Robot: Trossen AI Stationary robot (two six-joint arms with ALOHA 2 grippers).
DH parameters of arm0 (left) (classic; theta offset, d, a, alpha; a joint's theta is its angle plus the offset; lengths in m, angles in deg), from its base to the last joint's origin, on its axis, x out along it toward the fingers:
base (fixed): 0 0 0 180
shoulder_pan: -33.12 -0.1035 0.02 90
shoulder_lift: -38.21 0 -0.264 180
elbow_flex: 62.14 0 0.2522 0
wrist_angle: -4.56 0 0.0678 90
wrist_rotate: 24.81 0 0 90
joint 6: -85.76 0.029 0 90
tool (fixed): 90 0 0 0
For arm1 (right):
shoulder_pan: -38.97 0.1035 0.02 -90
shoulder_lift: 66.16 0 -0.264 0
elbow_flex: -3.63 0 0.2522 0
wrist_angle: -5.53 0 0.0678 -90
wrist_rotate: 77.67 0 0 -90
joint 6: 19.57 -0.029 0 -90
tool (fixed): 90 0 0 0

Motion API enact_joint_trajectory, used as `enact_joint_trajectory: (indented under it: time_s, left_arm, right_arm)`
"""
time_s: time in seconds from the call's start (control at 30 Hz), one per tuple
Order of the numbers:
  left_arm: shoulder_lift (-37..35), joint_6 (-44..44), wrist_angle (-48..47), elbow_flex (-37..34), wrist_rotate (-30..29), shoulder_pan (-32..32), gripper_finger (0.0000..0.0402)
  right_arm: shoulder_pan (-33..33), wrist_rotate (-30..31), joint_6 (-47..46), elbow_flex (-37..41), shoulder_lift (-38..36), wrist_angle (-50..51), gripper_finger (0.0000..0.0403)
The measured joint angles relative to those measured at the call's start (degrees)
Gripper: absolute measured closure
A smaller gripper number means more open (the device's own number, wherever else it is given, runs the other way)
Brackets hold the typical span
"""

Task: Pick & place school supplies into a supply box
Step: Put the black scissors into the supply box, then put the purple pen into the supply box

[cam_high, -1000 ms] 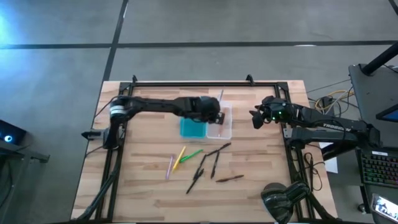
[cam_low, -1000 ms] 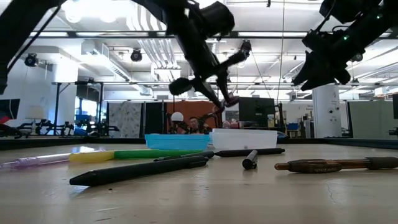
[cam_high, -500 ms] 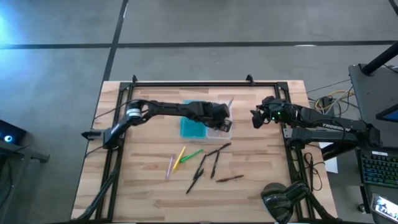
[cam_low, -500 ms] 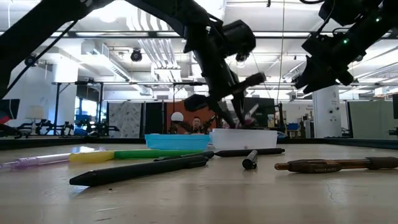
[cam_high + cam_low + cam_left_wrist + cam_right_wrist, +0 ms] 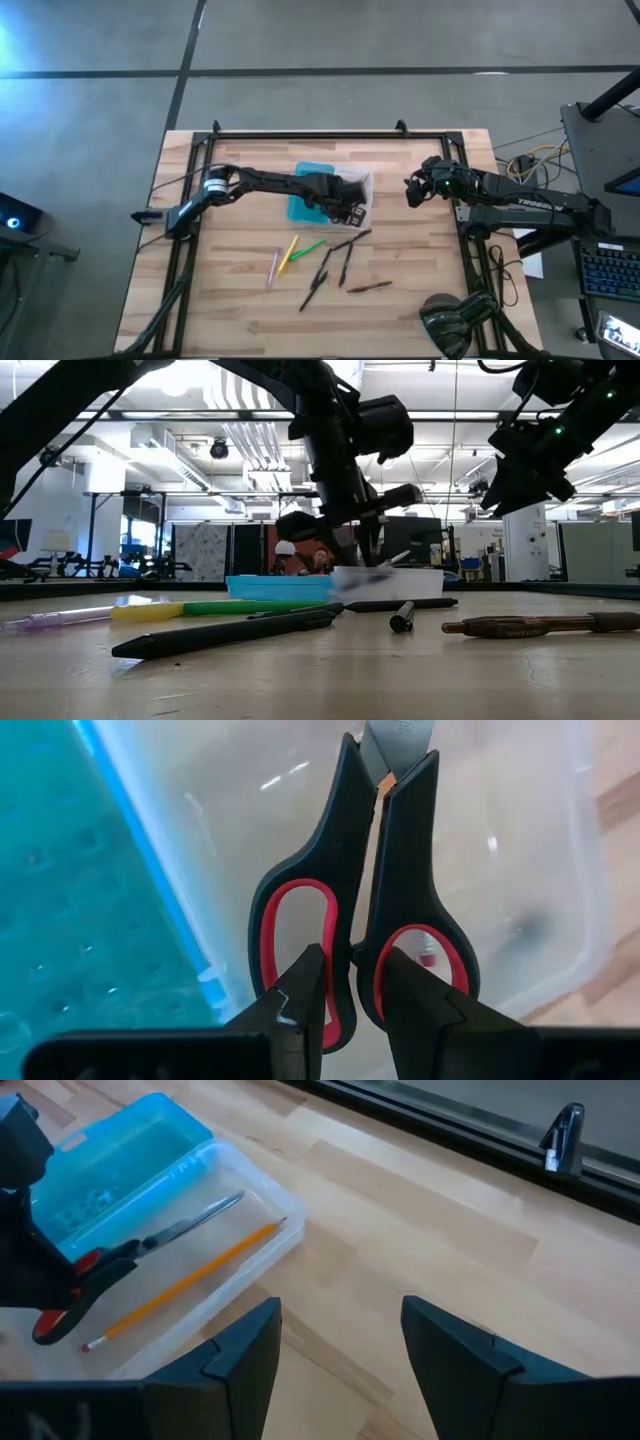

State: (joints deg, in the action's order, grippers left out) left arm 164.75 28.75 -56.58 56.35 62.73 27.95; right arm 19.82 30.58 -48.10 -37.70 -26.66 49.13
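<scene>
1. Here the left gripper (image 5: 352,205) reaches over the clear half of the supply box (image 5: 362,181), its fingers (image 5: 300,1005) clamped on the handles of the scissors (image 5: 365,910).
2. The scissors are black with red-lined loops, blades closed, lying low inside the clear half (image 5: 225,1270) beside an orange pencil (image 5: 190,1280) — the blade tip points toward the box's far wall.
3. The teal half (image 5: 305,190) lies open just beside the clear one, joined along the hinge.
4. The right gripper (image 5: 411,192) hangs above the table's right edge, well apart from the box, its fingers (image 5: 245,1350) spread with nothing between them.
5. Nearer the front edge lie the loose supplies — a yellow pen (image 5: 289,252), a green pen (image 5: 308,248), a pink pen (image 5: 273,266), several dark pens (image 5: 345,262) and a brown pen (image 5: 370,287).
</scene>
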Motion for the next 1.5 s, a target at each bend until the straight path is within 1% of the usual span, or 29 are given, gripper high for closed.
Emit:
enact_joint_trajectory:
  time_s: [0.2, 0.57, 0.67, 0.9, 1.0, 1.1, 1.17, 1.23, 1.3, 1.37, 1.5]
  left_arm:
    - [0.25, 0.79, -3.64, -0.08, 0.41, 0.02, 0.0338]
    - [0.20, 2.77, -2.30, -0.10, -0.21, 0.02, 0.0333]
    - [0.20, 3.65, -2.28, -0.10, -0.41, 0.26, 0.0319]
    - [-0.04, 4.26, -2.31, -0.10, -0.46, 0.78, 0.0267]
    - [-1.05, 5.33, -2.62, -0.09, 0.10, 1.00, 0.0261]
    - [-3.68, 5.43, -4.55, 0.41, -0.05, 1.81, 0.0261]
    - [-6.22, 5.46, -7.51, 0.56, -1.10, 3.24, 0.0260]
    - [-9.05, 4.23, -12.56, 0.29, -3.11, 5.21, 0.0260]
    - [-10.88, 0.49, -19.54, 0.09, -5.60, 7.49, 0.0260]
    - [-12.03, -4.07, -26.55, -0.02, -6.83, 9.92, 0.0260]
    - [-13.19, -14.43, -34.90, -0.10, -6.66, 14.71, 0.0260]
  right_arm:
    - [0.02, 0.00, 0.00, 0.04, 0.02, 0.00, 0.0202]
    - [0.02, 0.00, 0.00, 0.07, 0.04, 0.01, 0.0202]
    - [0.02, -0.03, 0.00, 0.18, 0.04, 0.08, 0.0202]
    - [0.02, -0.04, 0.00, 0.58, 0.04, 0.16, 0.0202]
    - [0.02, -0.05, 0.00, 0.79, 0.04, 0.19, 0.0202]
    - [0.02, -0.05, 0.00, 0.98, 0.04, 0.18, 0.0202]
    - [0.02, -0.09, 0.00, 1.12, 0.04, 0.20, 0.0202]
    - [0.02, -0.13, 0.00, 1.17, 0.04, 0.41, 0.0202]
    - [0.01, -0.24, -0.01, 1.30, 0.04, 0.37, 0.0202]
    - [0.02, -0.36, -0.01, 1.44, 0.04, 0.56, 0.0202]
    - [0.02, -0.70, 0.00, 1.57, 0.26, 1.33, 0.0202]
